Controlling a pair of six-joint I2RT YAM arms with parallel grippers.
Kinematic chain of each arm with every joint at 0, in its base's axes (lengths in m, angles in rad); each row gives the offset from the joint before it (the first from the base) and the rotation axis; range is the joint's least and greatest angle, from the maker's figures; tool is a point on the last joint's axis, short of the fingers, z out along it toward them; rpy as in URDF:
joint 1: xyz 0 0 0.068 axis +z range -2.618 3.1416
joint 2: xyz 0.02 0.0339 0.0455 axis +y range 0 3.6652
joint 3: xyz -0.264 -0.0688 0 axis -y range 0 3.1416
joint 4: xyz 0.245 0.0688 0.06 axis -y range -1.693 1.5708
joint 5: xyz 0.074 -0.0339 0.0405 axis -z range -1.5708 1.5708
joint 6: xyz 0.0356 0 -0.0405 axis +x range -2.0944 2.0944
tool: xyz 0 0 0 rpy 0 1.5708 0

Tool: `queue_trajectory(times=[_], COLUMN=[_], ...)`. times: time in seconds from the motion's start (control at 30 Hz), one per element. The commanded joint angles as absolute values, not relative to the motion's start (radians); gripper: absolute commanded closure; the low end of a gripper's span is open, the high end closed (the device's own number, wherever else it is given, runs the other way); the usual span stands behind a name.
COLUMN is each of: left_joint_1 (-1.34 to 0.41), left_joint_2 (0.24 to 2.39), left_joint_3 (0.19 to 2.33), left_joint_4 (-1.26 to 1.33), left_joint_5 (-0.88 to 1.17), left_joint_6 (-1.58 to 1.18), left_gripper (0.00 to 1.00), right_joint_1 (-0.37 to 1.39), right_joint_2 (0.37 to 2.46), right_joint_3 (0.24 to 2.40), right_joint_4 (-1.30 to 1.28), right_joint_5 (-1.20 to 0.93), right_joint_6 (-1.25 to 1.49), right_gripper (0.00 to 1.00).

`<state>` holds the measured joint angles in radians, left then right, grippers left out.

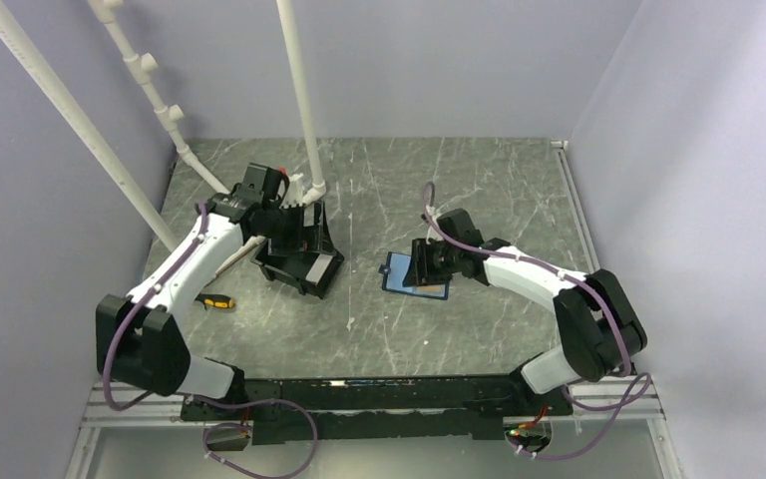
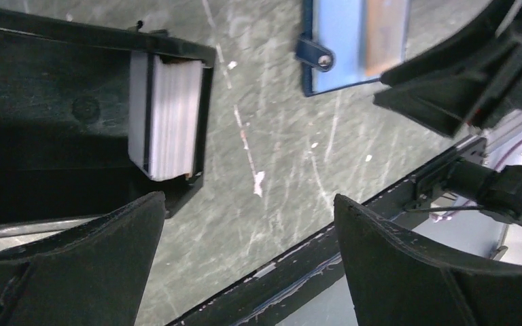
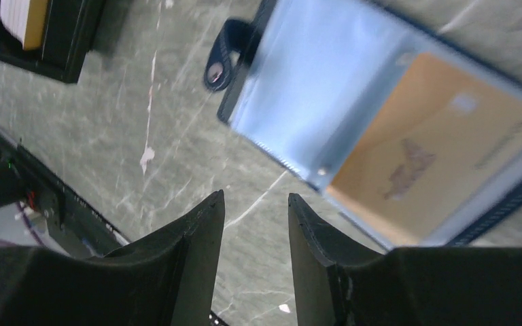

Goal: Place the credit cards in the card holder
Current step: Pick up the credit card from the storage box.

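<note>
Card holder spread open flat around the middle of the counter, a touch toward the right edge, pale blue inside facing up. Long axis roughly parallel to the near edge, a bit skewed, with the snap tab poking out of the end that points at the left edge. Orange-tan credit card in the half away from the tab, blue border showing round it. Can't tell if it's properly tucked in or just lying there. Tab-side half plain blue.

Right gripper hanging right over the holder, fingers pulled in to a narrow gap. Nothing pinched, only bare counter showing between them.

Further out, toward the far-left corner, a black bin with a pale stack packed into the end nearest the holder. Left gripper at that bin, fingers spread wide, holding nothing. Can't say whether touching the bin or just above it.

Small yellow-and-black screwdriver lying by the left edge, well apart from the holder
</note>
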<state>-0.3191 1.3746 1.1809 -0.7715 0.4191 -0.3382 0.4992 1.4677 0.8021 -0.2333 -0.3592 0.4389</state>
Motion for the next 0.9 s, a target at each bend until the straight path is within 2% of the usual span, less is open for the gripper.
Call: queue_trajectory(times=[0.0,0.17,0.37,0.53,0.87], left_joint_1=[-0.302,-0.282,-0.276,-0.265,-0.264], left_joint_2=[1.434,1.456,1.469,1.514,1.662], left_joint_3=[1.165,1.141,1.114,1.091,1.155], left_joint_4=[-0.759,-0.710,-0.682,-0.640,-0.654], left_joint_5=[0.397,0.430,0.418,0.427,0.486], left_joint_6=[-0.276,-0.285,-0.293,-0.279,-0.192], left_gripper=[0.01,0.01,0.01,0.01,0.01], right_joint_1=[0.578,0.641,0.614,0.566,0.567], right_joint_2=[1.468,1.521,1.515,1.467,1.353], right_joint_3=[0.781,0.731,0.698,0.692,0.673], right_joint_4=[-0.160,-0.135,-0.144,-0.157,-0.143], right_joint_5=[-0.380,-0.238,-0.039,-0.008,-0.087], right_joint_6=[0.475,0.496,0.535,0.509,0.467], right_gripper=[0.58,0.59,0.59,0.59,0.58])
